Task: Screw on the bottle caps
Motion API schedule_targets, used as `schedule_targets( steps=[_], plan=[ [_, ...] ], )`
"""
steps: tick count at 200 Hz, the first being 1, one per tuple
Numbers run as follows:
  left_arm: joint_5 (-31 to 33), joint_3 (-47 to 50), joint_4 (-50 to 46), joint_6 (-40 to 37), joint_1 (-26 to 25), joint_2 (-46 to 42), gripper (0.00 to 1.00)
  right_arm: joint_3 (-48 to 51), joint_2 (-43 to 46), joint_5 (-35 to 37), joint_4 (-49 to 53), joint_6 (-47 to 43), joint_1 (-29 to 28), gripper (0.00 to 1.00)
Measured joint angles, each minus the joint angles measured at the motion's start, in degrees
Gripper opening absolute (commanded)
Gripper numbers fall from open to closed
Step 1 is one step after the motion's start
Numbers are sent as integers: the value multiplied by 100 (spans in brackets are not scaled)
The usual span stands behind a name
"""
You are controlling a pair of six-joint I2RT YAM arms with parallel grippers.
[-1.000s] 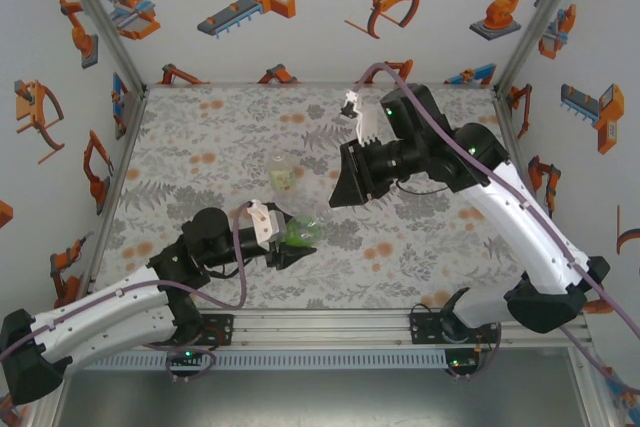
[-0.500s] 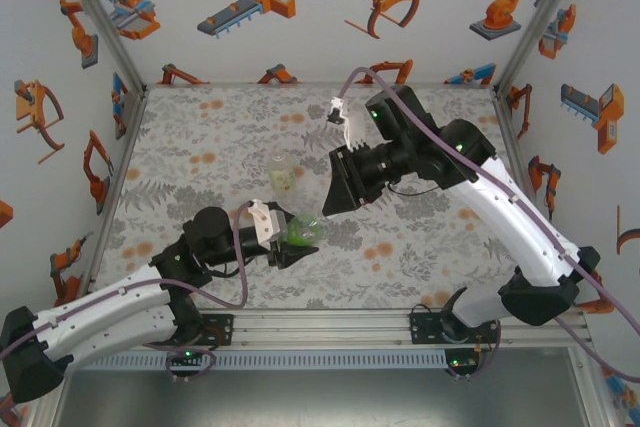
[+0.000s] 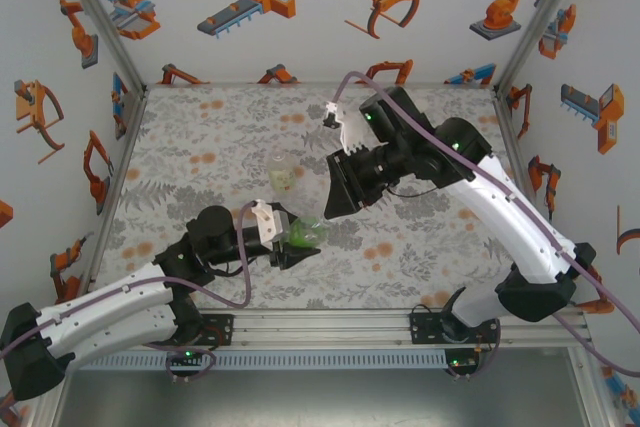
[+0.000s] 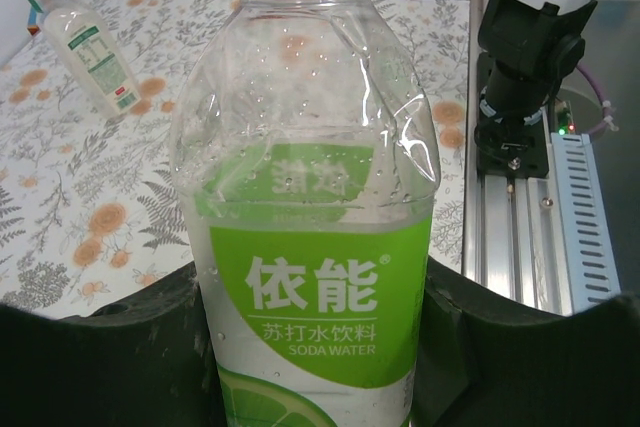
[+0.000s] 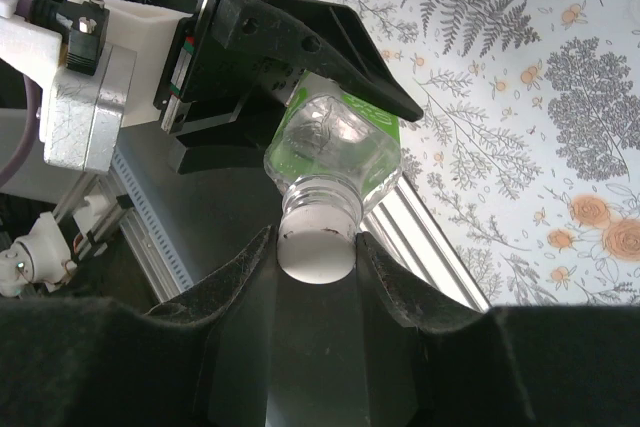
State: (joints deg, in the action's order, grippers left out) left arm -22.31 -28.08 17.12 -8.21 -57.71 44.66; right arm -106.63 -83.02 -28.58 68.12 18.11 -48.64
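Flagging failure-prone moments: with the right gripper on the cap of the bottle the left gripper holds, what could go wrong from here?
1. The white cap sits just at the tips of the right gripper; it may slip or cross-thread.
2. The left gripper holds the green-label bottle tilted; twisting could spin it in that grip.

We see worktop (image 3: 440,247) fully covered by grey floral mat (image 3: 200,147) with orange blotches; one small clear bottle (image 3: 283,175) stands on it near centre, well clear of left and right edges
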Motion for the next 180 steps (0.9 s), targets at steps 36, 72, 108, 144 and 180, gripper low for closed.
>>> schedule_targets(
  steps=[36,72,108,144,180],
  plan=[
    [-28,0,-2,0,-2,37,0,0,-2,52,68,-190,-61,21],
    [-114,0,-20,0,0,50,0,0,7,57,70,-579,-133,21],
    [-249,0,-63,0,-2,55,0,-28,20,94,160,-1088,-273,21],
    [-310,0,-111,0,-2,70,0,-22,37,122,188,-1652,-382,21],
    [-328,0,-61,2,-2,87,0,216,267,138,-42,-2140,-439,20]
  ],
)
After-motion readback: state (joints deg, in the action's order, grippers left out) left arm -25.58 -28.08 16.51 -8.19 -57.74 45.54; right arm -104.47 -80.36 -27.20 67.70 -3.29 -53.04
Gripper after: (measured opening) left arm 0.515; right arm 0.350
